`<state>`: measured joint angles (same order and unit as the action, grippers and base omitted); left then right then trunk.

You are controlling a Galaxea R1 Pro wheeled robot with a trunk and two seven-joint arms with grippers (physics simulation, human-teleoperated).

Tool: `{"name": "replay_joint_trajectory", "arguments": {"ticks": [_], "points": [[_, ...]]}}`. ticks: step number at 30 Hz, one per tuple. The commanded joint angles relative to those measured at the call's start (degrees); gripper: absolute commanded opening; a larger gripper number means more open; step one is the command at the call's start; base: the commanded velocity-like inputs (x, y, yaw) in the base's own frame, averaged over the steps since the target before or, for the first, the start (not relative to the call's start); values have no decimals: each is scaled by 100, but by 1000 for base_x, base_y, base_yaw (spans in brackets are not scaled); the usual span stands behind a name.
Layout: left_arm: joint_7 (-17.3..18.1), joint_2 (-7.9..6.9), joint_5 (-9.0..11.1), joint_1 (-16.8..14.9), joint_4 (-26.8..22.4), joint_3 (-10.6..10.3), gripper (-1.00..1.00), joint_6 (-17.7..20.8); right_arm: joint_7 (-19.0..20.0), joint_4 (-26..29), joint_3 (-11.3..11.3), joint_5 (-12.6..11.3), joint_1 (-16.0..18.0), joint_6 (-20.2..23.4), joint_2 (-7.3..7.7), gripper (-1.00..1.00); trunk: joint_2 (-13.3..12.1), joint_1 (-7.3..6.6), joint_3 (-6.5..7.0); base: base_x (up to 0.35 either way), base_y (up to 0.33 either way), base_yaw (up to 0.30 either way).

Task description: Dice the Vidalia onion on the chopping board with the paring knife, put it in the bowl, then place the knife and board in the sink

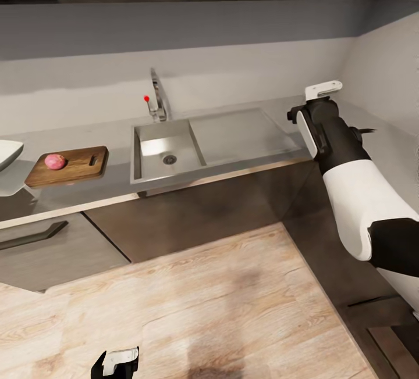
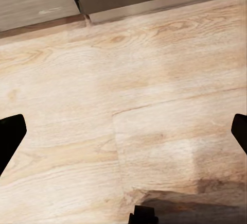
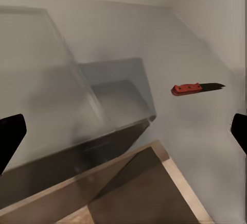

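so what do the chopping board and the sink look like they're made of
The chopping board looks like brown wood with a matte finish, going by its visible grain. The sink looks like brushed steel: grey, with soft reflections on its walls. Both are renders, so this is only how they look.

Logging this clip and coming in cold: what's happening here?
A two-armed robot faces a kitchen counter. The onion already sits on the board, left of the sink. The right claw is open, raised over the countertop where the knife lies ungrasped. The left claw hangs open over the floor.
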<state>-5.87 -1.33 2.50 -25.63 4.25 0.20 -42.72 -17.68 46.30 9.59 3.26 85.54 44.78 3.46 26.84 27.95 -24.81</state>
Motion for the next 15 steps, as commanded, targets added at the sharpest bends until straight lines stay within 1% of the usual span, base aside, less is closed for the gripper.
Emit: {"name": "replay_joint_trajectory", "arguments": {"ticks": [1, 2, 12, 15], "points": [[6, 1, 22, -9, 23, -3, 100, -35, 1, 2, 26, 33, -4, 43, 7, 100, 9, 3, 1, 0, 0, -76], [6, 1, 22, -9, 23, -3, 100, -35, 1, 2, 26, 34, -11, 42, 6, 100, 9, 3, 10, 0, 0, -76], [6, 1, 22, -6, 23, -3, 100, -35, -13, 2, 24, 34, -25, 40, 13, 100, -393, -217, 279, 0, 0, -76], [6, 1, 22, -7, 23, -3, 100, -35, -14, 2, 25, 34, -25, 40, 11, 100, -393, -217, 305, 0, 0, -76]]}}
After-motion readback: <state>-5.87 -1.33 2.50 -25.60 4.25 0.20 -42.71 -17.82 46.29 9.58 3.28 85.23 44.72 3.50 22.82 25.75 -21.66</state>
